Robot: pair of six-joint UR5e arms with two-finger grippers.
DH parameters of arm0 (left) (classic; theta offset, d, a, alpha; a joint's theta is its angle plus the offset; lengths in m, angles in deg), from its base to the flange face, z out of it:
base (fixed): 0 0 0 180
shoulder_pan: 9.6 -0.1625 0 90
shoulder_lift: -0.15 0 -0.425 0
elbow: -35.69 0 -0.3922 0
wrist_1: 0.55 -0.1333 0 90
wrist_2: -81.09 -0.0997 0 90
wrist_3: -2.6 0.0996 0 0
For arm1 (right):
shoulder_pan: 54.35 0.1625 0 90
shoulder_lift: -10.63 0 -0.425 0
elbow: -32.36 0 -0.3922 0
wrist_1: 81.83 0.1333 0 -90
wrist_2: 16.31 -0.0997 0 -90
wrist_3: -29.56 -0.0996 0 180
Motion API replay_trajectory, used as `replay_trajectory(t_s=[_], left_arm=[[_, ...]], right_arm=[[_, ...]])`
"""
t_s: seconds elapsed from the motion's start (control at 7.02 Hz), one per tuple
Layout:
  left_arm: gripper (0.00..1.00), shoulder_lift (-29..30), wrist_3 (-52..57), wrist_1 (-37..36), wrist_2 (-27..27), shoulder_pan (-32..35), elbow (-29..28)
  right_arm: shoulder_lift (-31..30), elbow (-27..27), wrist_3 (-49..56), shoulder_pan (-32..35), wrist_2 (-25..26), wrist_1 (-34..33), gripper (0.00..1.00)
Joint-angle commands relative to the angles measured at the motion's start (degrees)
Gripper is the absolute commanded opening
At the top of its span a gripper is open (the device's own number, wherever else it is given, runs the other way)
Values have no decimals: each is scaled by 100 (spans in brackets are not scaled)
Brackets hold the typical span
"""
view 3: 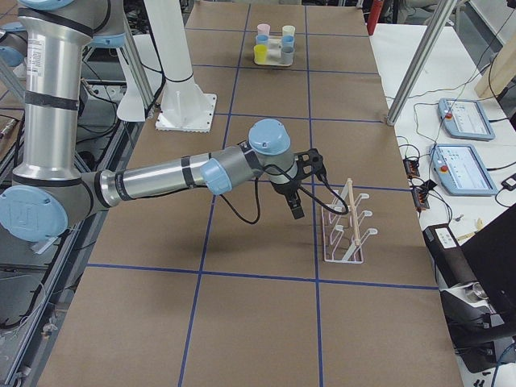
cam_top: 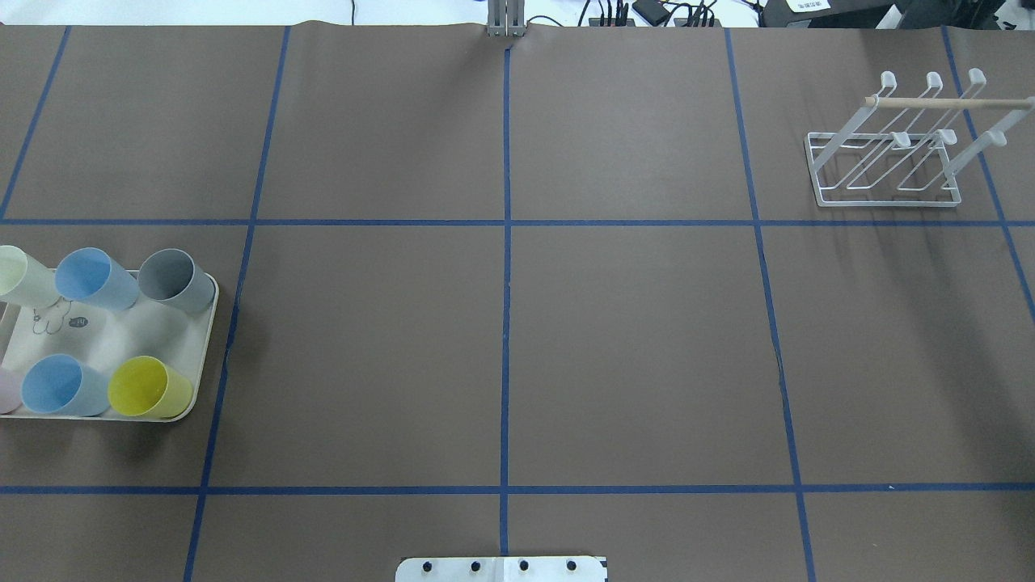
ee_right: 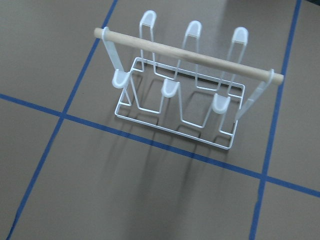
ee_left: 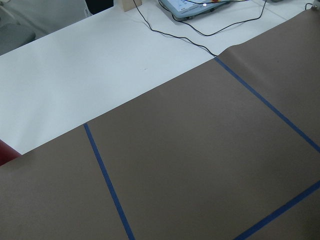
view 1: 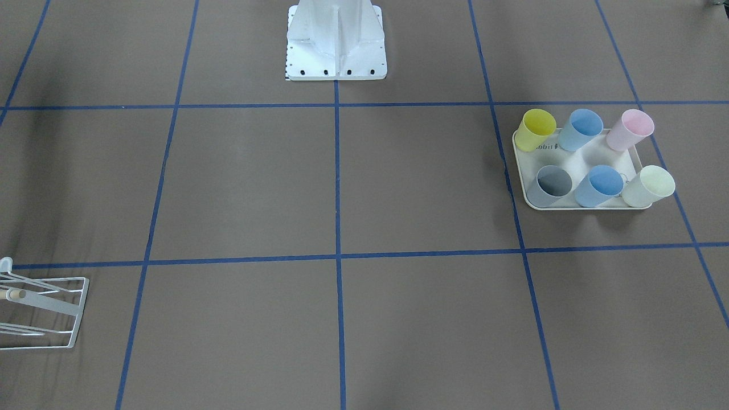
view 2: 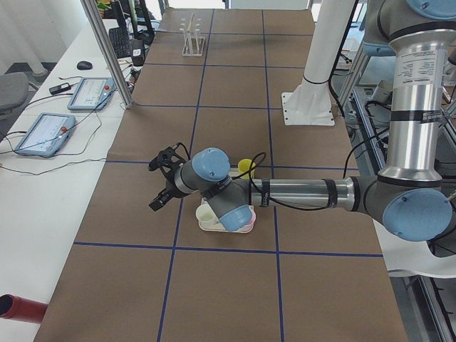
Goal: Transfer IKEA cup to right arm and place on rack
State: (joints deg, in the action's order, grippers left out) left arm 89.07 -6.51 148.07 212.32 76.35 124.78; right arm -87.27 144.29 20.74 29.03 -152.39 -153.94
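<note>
Several pastel IKEA cups stand upright on a cream tray: a yellow cup, a grey cup, blue ones, a pink one and a pale green one. The white wire rack with its wooden bar is bare. In the exterior left view my left gripper hovers beside the tray, past its outer side. In the exterior right view my right gripper hangs just beside the rack. Both are wide open; neither wrist view shows fingers.
The robot's white base stands at the table's middle edge. Blue tape lines grid the brown table cover. Tablets and cables lie on the white side table, and a metal post rises by it.
</note>
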Motion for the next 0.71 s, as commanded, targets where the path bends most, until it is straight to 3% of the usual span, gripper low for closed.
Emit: replay_trajectory(t_s=[0.0, 0.28, 0.57], left_arm=[[100, -41, -20, 524, -45, -410, -293], [100, -59, -38, 957, -45, -709, -865], [100, -251, -474, 1019, -54, -929, -981]], right_arm=[[-71, 13, -729, -531, -23, 643, 99], [-45, 231, -2039, -1356, 352, 926, 99], [-63, 741, -3174, -2208, 958, 927, 99]])
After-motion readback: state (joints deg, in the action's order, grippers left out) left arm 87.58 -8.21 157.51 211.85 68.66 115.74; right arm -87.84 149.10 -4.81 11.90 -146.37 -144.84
